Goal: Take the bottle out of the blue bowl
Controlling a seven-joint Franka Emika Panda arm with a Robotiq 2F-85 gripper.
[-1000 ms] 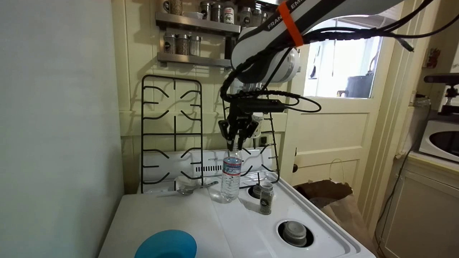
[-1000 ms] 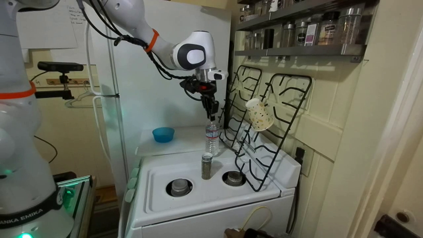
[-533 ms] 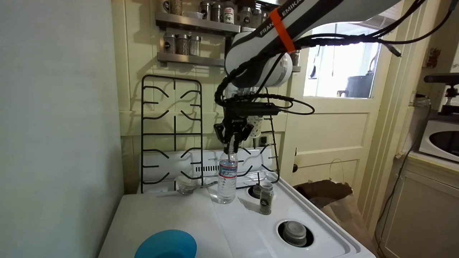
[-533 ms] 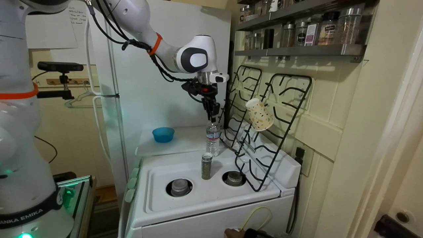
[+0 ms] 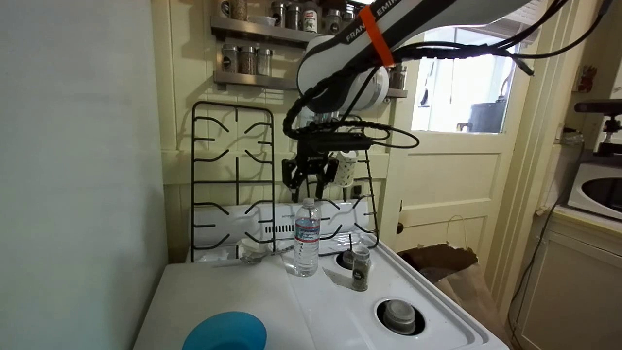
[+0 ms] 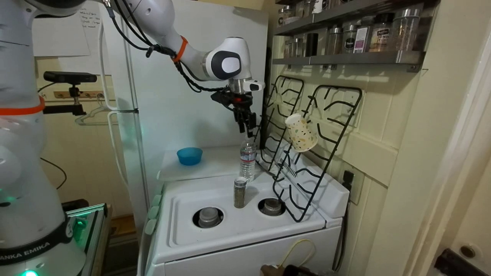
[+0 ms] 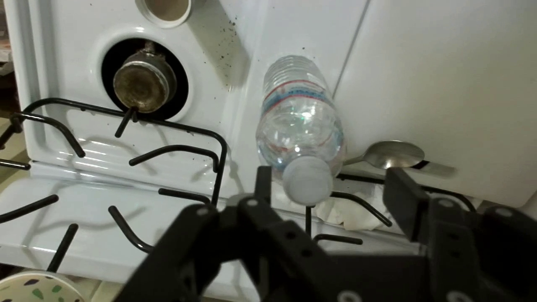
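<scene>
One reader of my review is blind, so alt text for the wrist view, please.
A clear water bottle stands on a white stovetop, its cap showing between the spread fingers of the open end effector at the bottom edge. Right of the bottle lies a metal spoon; at upper left is a burner, black grate bars below.

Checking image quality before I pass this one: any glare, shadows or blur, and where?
Wrist view: bright glints on the water bottle, a shadow beside the spice jar, the end effector nearly black and slightly soft; in an exterior view, the door window looks washed out.
</scene>
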